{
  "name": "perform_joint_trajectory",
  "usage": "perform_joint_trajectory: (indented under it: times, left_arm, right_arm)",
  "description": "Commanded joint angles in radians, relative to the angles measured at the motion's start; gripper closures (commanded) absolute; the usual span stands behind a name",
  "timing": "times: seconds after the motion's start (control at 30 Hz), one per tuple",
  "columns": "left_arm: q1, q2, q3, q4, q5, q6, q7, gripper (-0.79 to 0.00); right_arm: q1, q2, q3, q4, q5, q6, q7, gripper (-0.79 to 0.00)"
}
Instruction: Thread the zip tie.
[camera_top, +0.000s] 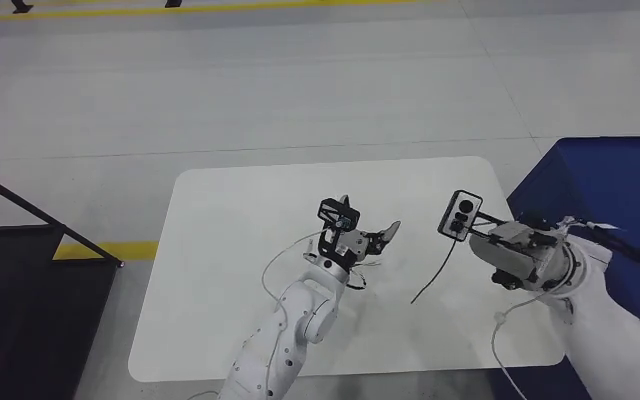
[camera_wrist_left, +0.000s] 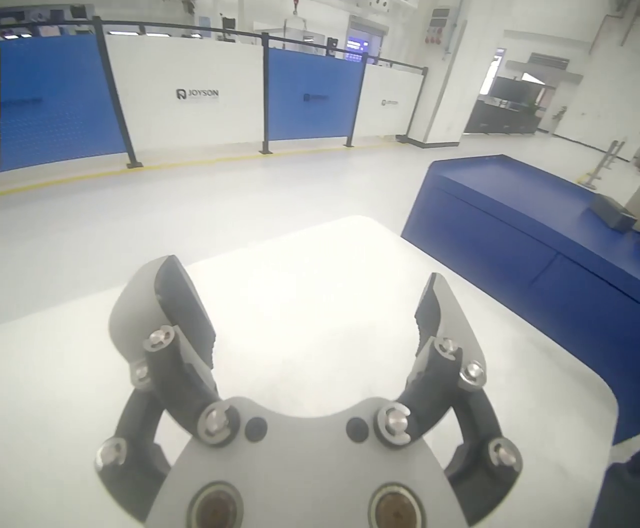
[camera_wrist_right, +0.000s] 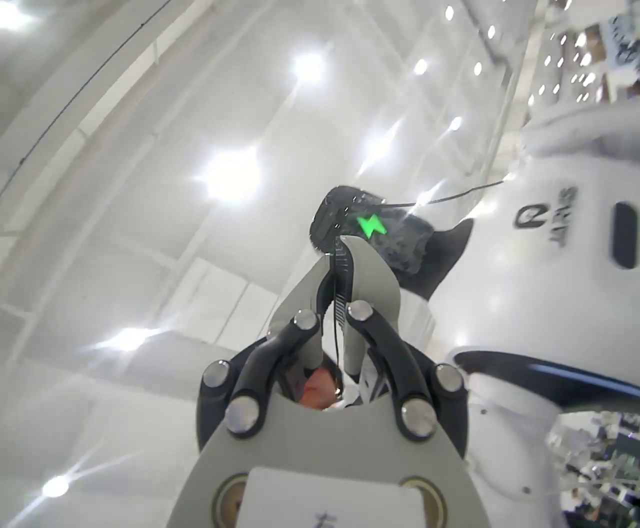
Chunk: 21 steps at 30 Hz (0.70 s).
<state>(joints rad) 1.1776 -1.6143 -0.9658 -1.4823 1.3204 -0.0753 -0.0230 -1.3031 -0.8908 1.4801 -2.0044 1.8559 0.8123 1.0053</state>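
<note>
- The right gripper (camera_wrist_right: 341, 255) is pinched shut on the thin black zip tie (camera_top: 432, 280), and the tie's free length trails out over the white table (camera_top: 230, 250).
- The left gripper (camera_wrist_left: 302, 280) is spread wide, holding nothing, above the table's middle.

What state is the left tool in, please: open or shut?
Open: the left tool has its fingers wide apart, nothing between them.

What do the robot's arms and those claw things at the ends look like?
The left arm and right arm are smooth white shells with thin pale cables alongside. The left pincer and right pincer have grey plates, black links, silver bolts and black ribbed pads.
</note>
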Motion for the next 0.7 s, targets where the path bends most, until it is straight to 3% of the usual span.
perform_joint_trajectory:
  times: [0.0, 0.17, 0.37, 0.57, 0.67]
  left_arm:
    - [0.0, 0.002, -0.014, -0.011, -0.046, -0.031, -0.031, -0.785]
    - [-0.001, 0.004, -0.019, -0.015, -0.03, -0.022, -0.041, -0.785]
    - [-0.001, 0.004, -0.019, -0.015, -0.03, -0.022, -0.041, -0.785]
    - [0.014, 0.011, -0.047, -0.06, 0.011, 0.012, 0.018, -0.785]
    - [0.037, 0.019, -0.074, -0.103, 0.057, 0.032, 0.069, -0.785]
  right_arm:
    - [0.011, -0.002, -0.038, -0.039, 0.1, 0.059, -0.073, 0.0]
    - [0.021, -0.008, -0.091, -0.089, 0.169, 0.092, -0.208, 0.0]
    - [0.026, -0.015, -0.081, -0.057, 0.168, 0.088, -0.236, 0.0]
    - [0.071, -0.009, 0.078, 0.061, -0.133, -0.038, -0.158, 0.0]
    - [0.081, 0.0, 0.128, 0.156, -0.284, -0.034, -0.108, 0.0]
